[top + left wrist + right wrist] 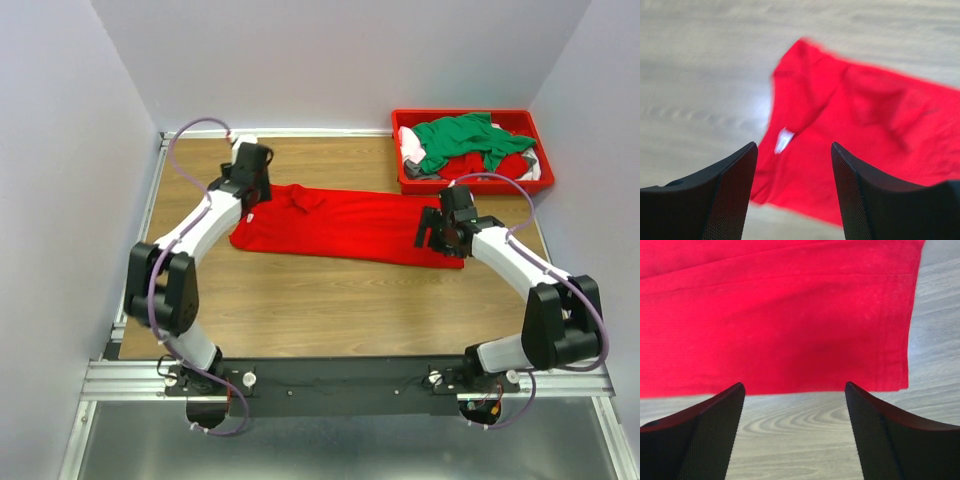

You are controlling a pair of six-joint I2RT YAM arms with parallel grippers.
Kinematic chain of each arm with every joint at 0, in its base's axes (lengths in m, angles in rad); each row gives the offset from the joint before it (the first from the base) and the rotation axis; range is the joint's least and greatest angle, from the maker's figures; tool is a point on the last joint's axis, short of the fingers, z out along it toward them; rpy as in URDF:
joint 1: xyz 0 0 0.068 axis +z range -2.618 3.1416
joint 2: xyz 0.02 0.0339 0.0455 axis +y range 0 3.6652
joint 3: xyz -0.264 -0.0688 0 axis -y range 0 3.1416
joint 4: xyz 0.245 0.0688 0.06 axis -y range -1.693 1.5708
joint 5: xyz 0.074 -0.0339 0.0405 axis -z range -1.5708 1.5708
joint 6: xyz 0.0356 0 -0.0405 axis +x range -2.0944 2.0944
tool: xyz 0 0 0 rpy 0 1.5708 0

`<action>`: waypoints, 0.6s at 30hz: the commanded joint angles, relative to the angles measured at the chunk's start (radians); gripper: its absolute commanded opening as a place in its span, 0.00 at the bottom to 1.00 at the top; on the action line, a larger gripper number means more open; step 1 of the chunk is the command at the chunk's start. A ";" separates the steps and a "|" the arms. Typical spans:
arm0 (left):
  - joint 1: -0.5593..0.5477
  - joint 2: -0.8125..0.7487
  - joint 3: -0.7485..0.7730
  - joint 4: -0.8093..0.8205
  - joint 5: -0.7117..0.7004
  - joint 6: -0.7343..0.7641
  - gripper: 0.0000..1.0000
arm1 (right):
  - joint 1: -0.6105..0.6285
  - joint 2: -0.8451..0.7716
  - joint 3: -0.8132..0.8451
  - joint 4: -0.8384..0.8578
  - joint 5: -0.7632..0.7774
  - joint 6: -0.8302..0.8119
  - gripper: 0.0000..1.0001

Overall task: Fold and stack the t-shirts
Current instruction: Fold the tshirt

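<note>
Top external view, red t-shirt [340, 225]: lies flat on the table [330, 310] as a long band. The collar end is to the left and the hem end to the right.
Step in hand (judgement): taking hold of the two ends for the next fold. No cloth is gripped yet.
Method (judgement): lower each gripper onto its own end and pinch every layer at the edge together. Lift both ends level so the band does not twist.
Risk (judgement): a shallow pinch may catch the top layer only, and the fold would open.
Left gripper [793, 150]: jaws apart, nothing between them. It hangs over the collar end, with the shirt's near edge well short of its fingertips. The white label [784, 140] shows between the fingers. This view is blurred, so contact cannot be told.
Right gripper [794, 386]: jaws wide, empty. The shirt's near edge runs just beyond both fingertips. The hem corner [902, 382] lies outside the finger on the right of the right wrist view.
Surroundings: the red bin [470, 185] stands at the far right of the table, near the hem end. It holds a green t-shirt [460, 135] on top of red and white cloth.
</note>
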 commanded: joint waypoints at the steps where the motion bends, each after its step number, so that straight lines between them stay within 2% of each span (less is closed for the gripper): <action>1: 0.062 -0.083 -0.173 0.045 0.108 -0.060 0.67 | -0.049 0.042 0.015 0.050 -0.054 0.044 0.86; 6: 0.142 -0.072 -0.270 0.083 0.185 -0.044 0.64 | -0.133 0.090 -0.004 0.126 -0.175 0.073 0.71; 15: 0.162 -0.020 -0.298 0.072 0.237 -0.033 0.60 | -0.218 0.157 -0.027 0.209 -0.262 0.090 0.71; 18: 0.186 0.020 -0.335 0.071 0.268 -0.054 0.54 | -0.233 0.188 -0.050 0.231 -0.288 0.109 0.70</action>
